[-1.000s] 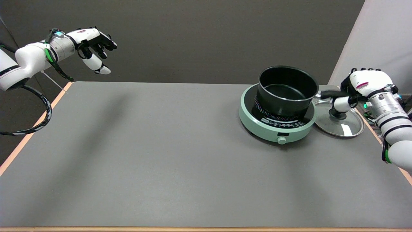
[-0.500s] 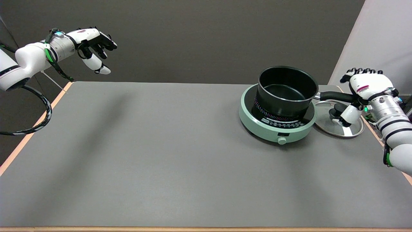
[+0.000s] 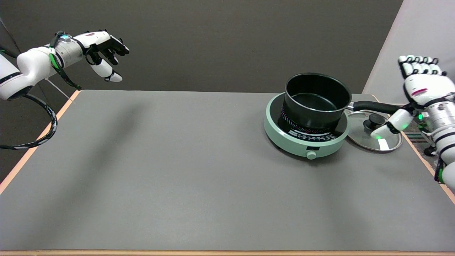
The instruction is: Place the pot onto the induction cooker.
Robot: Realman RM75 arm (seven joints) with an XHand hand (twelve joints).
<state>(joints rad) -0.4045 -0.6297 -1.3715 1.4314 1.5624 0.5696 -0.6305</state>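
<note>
The pot (image 3: pixel 316 99) stands on the induction cooker (image 3: pixel 306 138), which sits toward the far right of the table (image 3: pixel 177 170), its knob (image 3: pixel 311 155) facing the near side. The pot's handle (image 3: pixel 373 106) reaches right, over the lid (image 3: pixel 376 137) lying flat on the table just right of the cooker. The right hand (image 3: pixel 419 92) hangs beyond the handle's end, above the table's right edge.

The black pot (image 3: pixel 316 101) stands upright on the green induction cooker (image 3: pixel 305 137) near the worktop's (image 3: pixel 177 170) far right corner, its handle pointing toward the right edge. A glass lid (image 3: pixel 375 133) lies just beside the cooker on that side. The right hand (image 3: pixel 417 92) hangs over the right edge, fingers spread, holding nothing.
</note>
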